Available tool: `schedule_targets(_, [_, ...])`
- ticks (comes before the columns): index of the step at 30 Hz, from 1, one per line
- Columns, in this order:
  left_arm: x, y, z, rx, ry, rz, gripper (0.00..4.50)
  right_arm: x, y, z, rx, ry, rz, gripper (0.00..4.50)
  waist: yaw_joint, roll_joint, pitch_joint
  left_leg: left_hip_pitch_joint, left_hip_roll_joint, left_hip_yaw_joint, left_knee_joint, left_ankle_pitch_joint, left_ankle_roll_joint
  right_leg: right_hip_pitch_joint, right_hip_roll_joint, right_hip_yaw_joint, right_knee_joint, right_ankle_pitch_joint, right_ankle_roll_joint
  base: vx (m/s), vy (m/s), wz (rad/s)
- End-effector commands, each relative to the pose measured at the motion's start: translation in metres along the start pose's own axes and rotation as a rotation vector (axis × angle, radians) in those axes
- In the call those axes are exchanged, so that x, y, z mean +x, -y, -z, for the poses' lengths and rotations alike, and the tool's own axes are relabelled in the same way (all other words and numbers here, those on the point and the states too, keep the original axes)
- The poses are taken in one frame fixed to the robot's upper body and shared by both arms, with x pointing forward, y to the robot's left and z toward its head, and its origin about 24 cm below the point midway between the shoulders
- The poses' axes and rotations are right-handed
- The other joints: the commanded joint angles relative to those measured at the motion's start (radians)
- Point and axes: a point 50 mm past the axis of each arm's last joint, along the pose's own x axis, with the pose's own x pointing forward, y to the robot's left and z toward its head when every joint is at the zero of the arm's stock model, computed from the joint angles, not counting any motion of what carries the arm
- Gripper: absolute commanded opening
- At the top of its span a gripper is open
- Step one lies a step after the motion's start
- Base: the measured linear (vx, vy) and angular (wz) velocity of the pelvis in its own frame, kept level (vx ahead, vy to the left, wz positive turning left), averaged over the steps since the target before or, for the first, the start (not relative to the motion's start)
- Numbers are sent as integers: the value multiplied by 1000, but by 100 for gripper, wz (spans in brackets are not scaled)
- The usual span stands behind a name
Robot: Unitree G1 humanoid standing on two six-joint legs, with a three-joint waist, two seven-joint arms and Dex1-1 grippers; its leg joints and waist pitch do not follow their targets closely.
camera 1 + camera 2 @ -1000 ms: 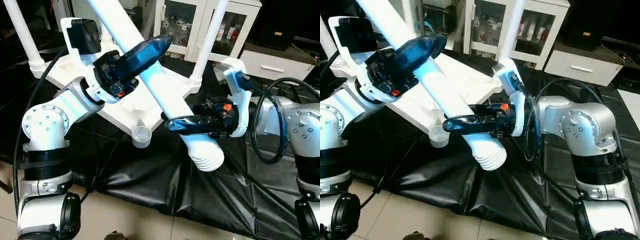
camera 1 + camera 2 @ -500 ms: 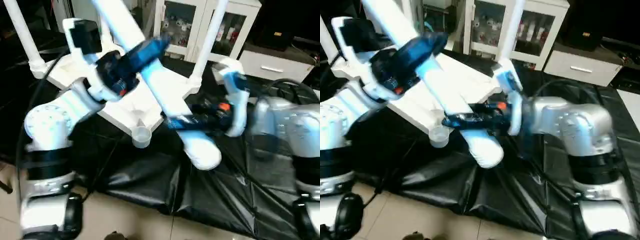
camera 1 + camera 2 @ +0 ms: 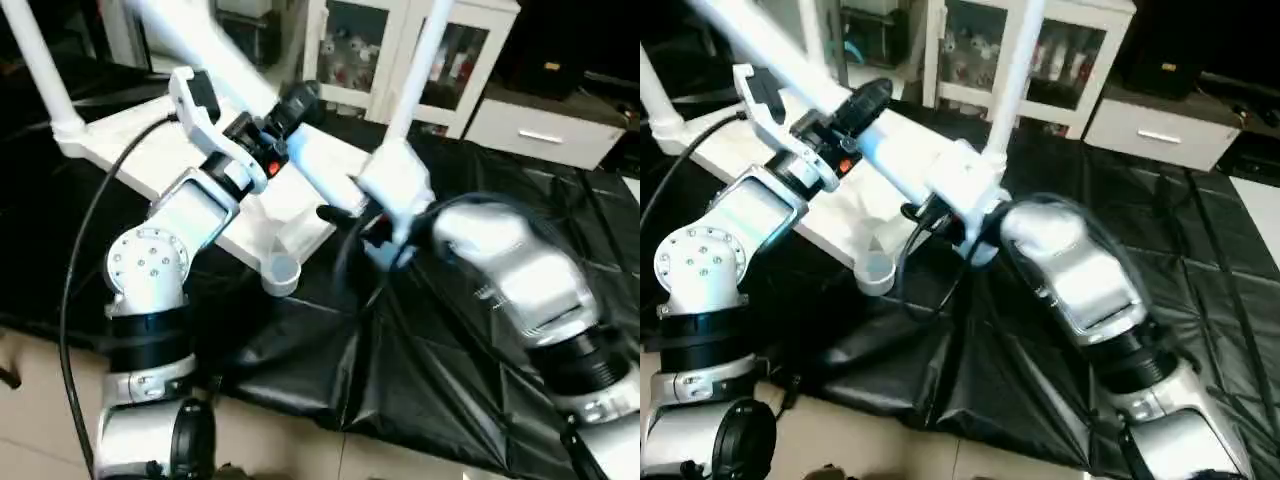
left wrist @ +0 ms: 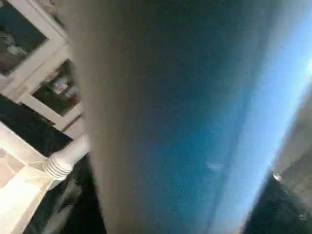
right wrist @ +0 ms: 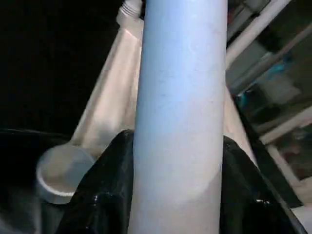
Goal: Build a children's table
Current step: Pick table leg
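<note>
The white table top [image 3: 150,150] lies upside down on a black sheet. One leg [image 3: 40,70] stands in its far left corner and another leg [image 3: 415,60] in its far right corner. The round near corner socket [image 3: 281,272] is empty. A third leg [image 3: 310,165] slants from upper left down to the right above the top. My left gripper [image 3: 285,110] is shut on this leg higher up. My right gripper [image 5: 178,195] is shut on it lower down, with a black finger [image 5: 102,195] on each side. The right wrist housing [image 3: 395,195] hides the leg's lower end.
The black sheet [image 3: 450,370] covers the work surface and hangs over its front edge above a tiled floor [image 3: 40,400]. A white cabinet with glass doors [image 3: 350,60] and a white drawer unit [image 3: 545,130] stand behind.
Both arms have carried the held leg down and to the left, towards the table top. Its ribbed lower end, earlier over the black sheet, is now behind the right wrist.
</note>
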Motion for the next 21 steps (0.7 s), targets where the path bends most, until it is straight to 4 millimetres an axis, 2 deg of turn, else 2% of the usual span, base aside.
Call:
schedule_targets(1, [6, 7, 3, -17, 0, -31, 254, 6, -1, 2, -103, -21, 75, 182, -4, 8, -69, -4, 43, -9, -79, -117, -49, 60, -76, 56, -68, -224, -106, 0, 0, 0])
schedule_targets(3, [6, 6, 4, -21, 3, -51, 250, 8, 0, 2, -132, -20, 102, 182, -6, 6, -71, -2, 41, -8, -77, -124, -51, 61, -76, 56, -68, -222, -106, 0, 0, 0])
schedule_targets(4, [5, 6, 5, -37, 12, -77, 223, 10, 0, 2, -169, -11, 137, 182, -7, 8, -71, -2, 41, -8, -77, -126, -50, 59, -76, 56, -66, -221, -107, 0, 0, 0])
schedule_targets(6, [5, 6, 5, -42, 13, -83, 212, 10, 0, 2, -174, -9, 156, 182, -8, 6, -72, -3, 42, -9, -77, -121, -52, 61, -75, 56, -64, -202, -107, 0, 0, 0])
schedule_targets(10, [4, 6, 5, -65, 30, -94, 183, 11, 2, 1, -185, 6, 187, 182, -16, 6, -71, -3, 41, -8, -76, -121, -38, 61, -73, 56, -63, -179, -109, 0, 0, 0])
schedule_targets(17, [5, 6, 2, -74, 53, -120, 173, 14, 2, -1, -244, 19, 218, 182, -17, 10, -71, -1, 42, -8, -76, -128, -35, 60, -73, 56, -63, -179, -114, 0, 0, 0])
schedule_targets(18, [5, 6, 2, -73, 54, -122, 172, 14, 2, -2, -264, 26, 220, 238, -17, 10, -71, 0, 41, -7, -75, -131, -35, 60, -73, 56, -64, -180, -114, 0, 0, 0])
schedule_targets(21, [4, 6, -1, -42, 46, -118, 172, 14, -1, -9, -207, 112, 156, 258, -18, 10, -72, 1, 41, -7, -75, -144, -31, 59, -73, 56, -62, -181, -115, 0, 0, 0])
